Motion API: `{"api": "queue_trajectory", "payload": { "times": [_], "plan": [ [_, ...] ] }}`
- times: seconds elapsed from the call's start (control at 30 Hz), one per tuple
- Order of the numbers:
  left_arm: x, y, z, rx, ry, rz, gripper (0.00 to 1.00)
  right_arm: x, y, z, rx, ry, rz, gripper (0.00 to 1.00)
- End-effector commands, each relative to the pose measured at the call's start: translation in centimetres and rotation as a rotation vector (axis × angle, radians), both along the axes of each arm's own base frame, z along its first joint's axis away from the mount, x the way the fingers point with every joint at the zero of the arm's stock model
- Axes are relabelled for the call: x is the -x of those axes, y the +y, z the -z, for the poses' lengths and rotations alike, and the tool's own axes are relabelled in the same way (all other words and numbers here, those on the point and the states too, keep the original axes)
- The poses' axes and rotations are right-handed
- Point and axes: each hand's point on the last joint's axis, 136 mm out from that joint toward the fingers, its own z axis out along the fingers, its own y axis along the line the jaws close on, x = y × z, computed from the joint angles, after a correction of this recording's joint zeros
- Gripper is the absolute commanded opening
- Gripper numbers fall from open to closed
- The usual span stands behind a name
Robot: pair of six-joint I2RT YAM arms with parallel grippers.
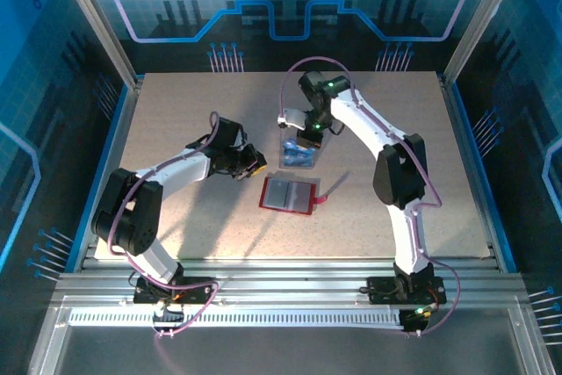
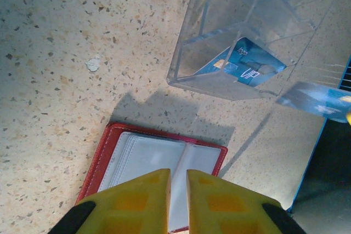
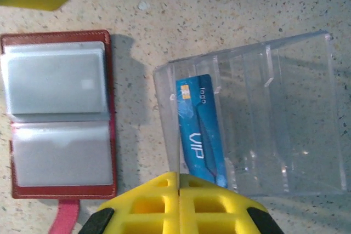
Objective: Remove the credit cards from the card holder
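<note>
Lying open on the counter [image 1: 176,111] so its pockets can be reached, the card holder [image 3: 55,113] looks empty. A blue card [image 3: 200,130] stands in the clear box [image 3: 274,119]. The right hand [image 3: 178,182] above it is closed on its edge. The left hand [image 2: 178,175] keeps a narrow gap with nothing visible in it.

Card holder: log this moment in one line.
card holder: open; blue card: in clear tray; right gripper: shut on tray edge; left gripper: slightly open

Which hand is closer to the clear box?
Right. The right hand is at the far edge of the clear box, just above it. The left hand is off to the box's left, near the far-left corner of the card holder.
</note>
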Motion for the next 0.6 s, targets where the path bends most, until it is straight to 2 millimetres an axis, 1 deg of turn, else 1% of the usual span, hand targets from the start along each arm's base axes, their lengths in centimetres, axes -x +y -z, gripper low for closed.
{"api": "queue_trajectory", "payload": {
  "times": [0.0,0.2,0.3,0.33,0.57],
  "plan": [
    [-1.0,-0.4,-1.5,0.038,-0.049,0.015,0.16,0.8,-0.9,0.3,0.087,0.037,-0.080,0.00],
    [-1.3,-0.5,-1.3,0.048,-0.049,0.011,0.16,0.1,-0.8,0.8,0.124,0.028,-0.120,0.00],
    [-1.5,-0.7,-1.3,0.056,-0.047,0.008,0.17,-0.2,-0.8,0.5,0.142,0.011,-0.129,0.00],
    [-1.5,-0.7,-1.2,0.058,-0.045,0.006,0.17,-0.2,-0.8,1.5,0.156,0.030,-0.134,0.00],
    [-0.9,-0.6,-0.4,0.063,-0.024,0.004,0.17,0.2,0.2,2.3,0.142,0.047,-0.165,0.00]
  ]
}}
